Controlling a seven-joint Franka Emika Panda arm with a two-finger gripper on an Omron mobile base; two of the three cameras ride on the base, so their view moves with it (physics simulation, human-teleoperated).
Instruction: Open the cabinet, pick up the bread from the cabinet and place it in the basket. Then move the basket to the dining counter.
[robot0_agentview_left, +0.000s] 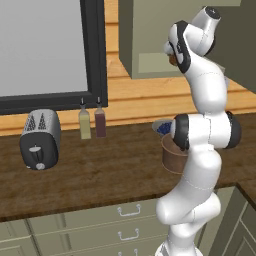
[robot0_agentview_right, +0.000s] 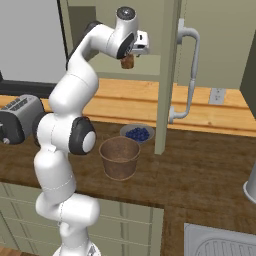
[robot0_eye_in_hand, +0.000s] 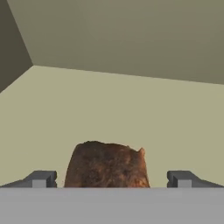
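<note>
The sage-green cabinet (robot0_agentview_right: 150, 30) stands open, its door (robot0_agentview_right: 167, 75) swung out edge-on with the silver bar handle (robot0_agentview_right: 190, 75) facing right. My arm reaches up into it. The dark-brown bread (robot0_eye_in_hand: 107, 165) lies on the cabinet floor between my fingertips (robot0_eye_in_hand: 41, 178), with a small gap on each side. My gripper (robot0_agentview_right: 128, 54) is open and straddles the bread (robot0_agentview_right: 127, 61). The round wooden basket (robot0_agentview_right: 120, 157) stands empty on the worktop below, partly hidden by my arm in the left base view (robot0_agentview_left: 172, 156). The dining counter is out of view.
A bowl of blue berries (robot0_agentview_right: 137, 133) sits just behind the basket. A toaster (robot0_agentview_left: 40, 139) and two bottles (robot0_agentview_left: 92, 122) stand to the left under the window. A sink (robot0_agentview_right: 220, 242) lies at the front right, a metal vessel (robot0_agentview_right: 250, 187) beside it.
</note>
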